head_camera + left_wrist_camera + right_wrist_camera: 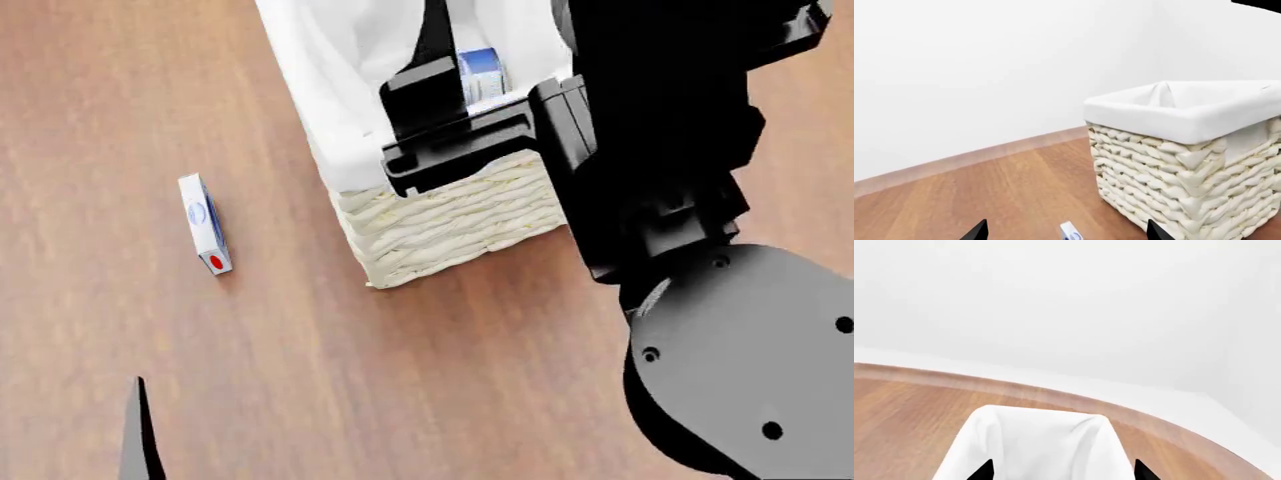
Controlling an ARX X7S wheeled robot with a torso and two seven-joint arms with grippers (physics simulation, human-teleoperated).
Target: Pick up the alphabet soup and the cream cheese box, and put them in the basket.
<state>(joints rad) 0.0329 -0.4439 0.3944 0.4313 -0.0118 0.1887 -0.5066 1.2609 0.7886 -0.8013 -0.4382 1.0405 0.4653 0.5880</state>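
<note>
**Over the basket: soup inside, box on the floor**

Beside the basket [441, 225], on the wood floor [267, 380], I see the box [204, 224] lying apart from the wicker wall, on the side away from my right arm. Its blue oval and red dot face up. The soup [481, 70] sits inside the basket, against the white liner; only a bit of its blue label shows past the arm.

My right gripper [434, 30] hangs over the basket's opening. From the right wrist view I see two dark tips [982, 471] set well apart with liner cloth between them, so the jaws are spread and hold nothing.

My left gripper [1064, 232] is low, near the floor, with the basket just beside it. The left wrist view shows both tips at the frame edge, spread wide, and the box end [1071, 231] showing between them. I cannot tell whether they touch it. Behind the basket runs a pale baseboard [967, 160] under a white wall [987, 65].
</note>
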